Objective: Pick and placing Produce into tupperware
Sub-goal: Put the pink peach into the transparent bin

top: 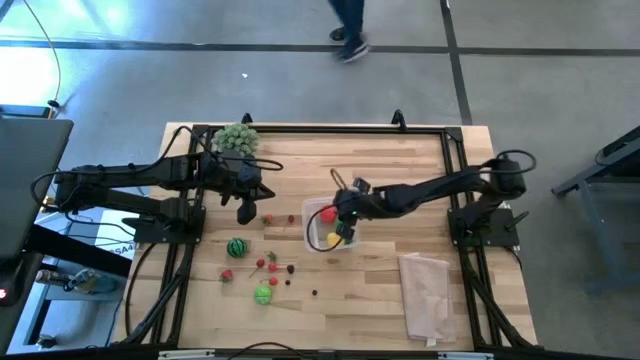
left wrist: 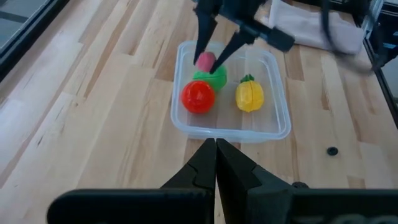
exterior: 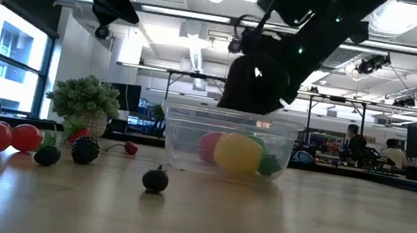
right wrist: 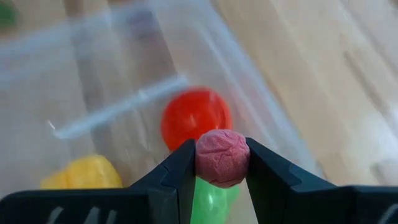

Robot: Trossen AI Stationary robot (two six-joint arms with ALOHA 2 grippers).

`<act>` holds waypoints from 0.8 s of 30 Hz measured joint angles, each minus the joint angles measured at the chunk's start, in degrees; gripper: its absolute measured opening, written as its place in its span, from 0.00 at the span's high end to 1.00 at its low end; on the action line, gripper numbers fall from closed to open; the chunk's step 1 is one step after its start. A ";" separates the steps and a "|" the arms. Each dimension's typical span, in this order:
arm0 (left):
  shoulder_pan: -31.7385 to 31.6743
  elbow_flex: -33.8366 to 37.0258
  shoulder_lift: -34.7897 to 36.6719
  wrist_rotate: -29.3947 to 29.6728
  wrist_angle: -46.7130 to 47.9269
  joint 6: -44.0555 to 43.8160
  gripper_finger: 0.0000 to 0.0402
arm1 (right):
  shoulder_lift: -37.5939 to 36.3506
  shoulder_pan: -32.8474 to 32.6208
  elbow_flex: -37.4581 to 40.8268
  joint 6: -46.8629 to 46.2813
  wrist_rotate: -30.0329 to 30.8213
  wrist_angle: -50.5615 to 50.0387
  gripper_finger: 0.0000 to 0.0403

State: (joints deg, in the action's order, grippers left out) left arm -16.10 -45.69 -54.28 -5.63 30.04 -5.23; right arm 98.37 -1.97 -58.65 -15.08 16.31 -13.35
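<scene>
Right end effector (right wrist: 222, 163) over clear squarish plastic tupperware (left wrist: 273, 127), clenching wrinkled pink toy ball (right wrist: 222, 157).
I see left end effector (left wrist: 216, 163) clenched empty; green piece (right wrist: 210, 198) underneath pink ball mostly hidden.

Clear tupperware (left wrist: 273, 127); red ball (left wrist: 198, 97), yellow lemon-like fruit (left wrist: 249, 96), green piece (left wrist: 217, 76) inside; pink wrinkled ball (right wrist: 222, 157) between black fingers (right wrist: 177, 171); dark-striped green ball (top: 236, 247); beige cloth (top: 428, 293); pale wood table (top: 380, 300)

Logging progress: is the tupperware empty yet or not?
Not empty: the tupperware holds red, green and yellow produce.
</scene>
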 joint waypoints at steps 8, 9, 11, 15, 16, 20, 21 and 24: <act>-0.01 0.00 0.00 0.10 0.00 0.00 1.00 | 4.07 0.00 -3.44 -2.18 1.29 -5.45 0.73; -0.01 0.00 0.00 0.11 0.02 0.00 1.00 | 4.04 0.00 -3.43 -2.68 1.29 -5.28 0.73; 0.00 0.00 0.00 0.11 0.00 0.00 1.00 | 4.04 -0.03 -3.07 -3.09 1.27 -5.24 0.73; 0.00 0.00 0.00 0.11 0.00 0.00 1.00 | 4.04 0.00 -2.85 -3.03 1.27 -5.24 0.73; 0.00 0.00 0.00 0.11 0.02 0.00 1.00 | 4.04 0.00 -2.85 -3.03 1.27 -5.22 0.73; -0.01 0.00 0.00 0.11 0.02 0.00 1.00 | 4.04 0.06 -2.83 -2.94 1.36 -5.20 0.73; -0.02 0.00 0.00 0.11 0.02 0.00 1.00 | 4.04 0.04 -2.81 -2.94 1.53 -5.18 0.72; -0.02 0.00 0.00 0.11 0.02 0.00 1.00 | 4.04 0.04 -2.78 -2.92 1.58 -4.96 0.68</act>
State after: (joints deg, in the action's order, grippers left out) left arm -16.12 -45.69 -54.28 -5.52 30.06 -5.23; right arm 102.41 -1.93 -61.43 -18.00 17.89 -18.31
